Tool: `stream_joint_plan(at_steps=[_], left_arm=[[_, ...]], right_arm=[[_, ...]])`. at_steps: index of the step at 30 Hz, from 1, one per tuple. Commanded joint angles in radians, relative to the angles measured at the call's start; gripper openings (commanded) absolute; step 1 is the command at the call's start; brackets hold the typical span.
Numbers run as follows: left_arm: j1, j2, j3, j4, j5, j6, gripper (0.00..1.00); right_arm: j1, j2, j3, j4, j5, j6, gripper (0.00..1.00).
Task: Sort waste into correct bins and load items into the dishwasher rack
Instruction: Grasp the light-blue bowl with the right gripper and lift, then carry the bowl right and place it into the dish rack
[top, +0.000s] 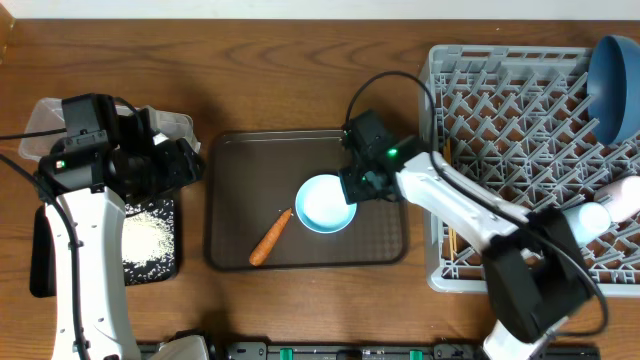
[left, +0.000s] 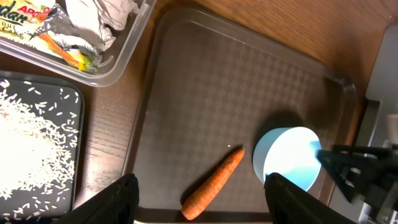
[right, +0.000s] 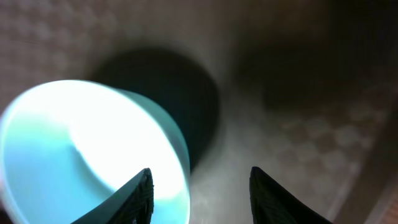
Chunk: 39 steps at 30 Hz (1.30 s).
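Wood-grain tabletop carries everything. Right gripper hangs with jaws spread either side of the light blue bowl rim, apparently to pinch its wall for the dishwasher rack. That bowl sits on the brown serving tray, 1 carrot just beside it. Left gripper hovers open above the rice-strewn black plate.
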Motion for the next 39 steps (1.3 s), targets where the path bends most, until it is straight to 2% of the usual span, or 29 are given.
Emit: stream_joint_plan(at_steps=[1, 2, 5, 7, 9, 11, 16, 21, 24, 28, 34, 39], left_arm=[[0.003, 0.003, 0.012, -0.002, 0.010, 0.005, 0.68], [0.003, 0.003, 0.012, -0.002, 0.010, 0.005, 0.68], [0.003, 0.003, 0.011, -0.003, 0.010, 0.005, 0.68], [0.003, 0.003, 0.011, -0.003, 0.010, 0.005, 0.68], [0.003, 0.003, 0.011, -0.003, 0.010, 0.005, 0.68], [0.003, 0.003, 0.011, -0.003, 0.010, 0.005, 0.68], [0.003, 0.003, 0.011, -0.003, 0.010, 0.005, 0.68], [0.003, 0.003, 0.011, -0.003, 0.010, 0.005, 0.68], [0.003, 0.003, 0.011, -0.003, 0.010, 0.005, 0.68], [0.003, 0.003, 0.011, -0.003, 0.010, 0.005, 0.68], [0.003, 0.003, 0.011, -0.003, 0.010, -0.006, 0.68], [0.003, 0.003, 0.011, -0.003, 0.010, -0.006, 0.68]], right_arm=[[0.015, 0.054, 0.002, 0.014, -0.019, 0.023, 0.48], [0.019, 0.067, 0.002, 0.018, -0.018, 0.023, 0.45], [0.022, 0.080, 0.002, 0.026, -0.015, 0.023, 0.22], [0.020, 0.074, 0.004, 0.034, -0.011, 0.023, 0.14], [0.012, 0.058, 0.016, 0.036, -0.002, 0.023, 0.11], [0.000, 0.032, 0.037, 0.021, 0.016, 0.022, 0.01], [-0.045, -0.068, 0.107, -0.048, 0.094, -0.018, 0.01], [-0.095, -0.208, 0.166, -0.142, 0.296, -0.096, 0.01], [-0.140, -0.287, 0.167, -0.173, 0.483, -0.144, 0.01], [-0.209, -0.354, 0.167, -0.167, 0.826, -0.185, 0.01], [-0.312, -0.330, 0.166, -0.062, 1.355, -0.185, 0.01], [-0.380, -0.231, 0.166, 0.010, 1.527, -0.230, 0.01]])
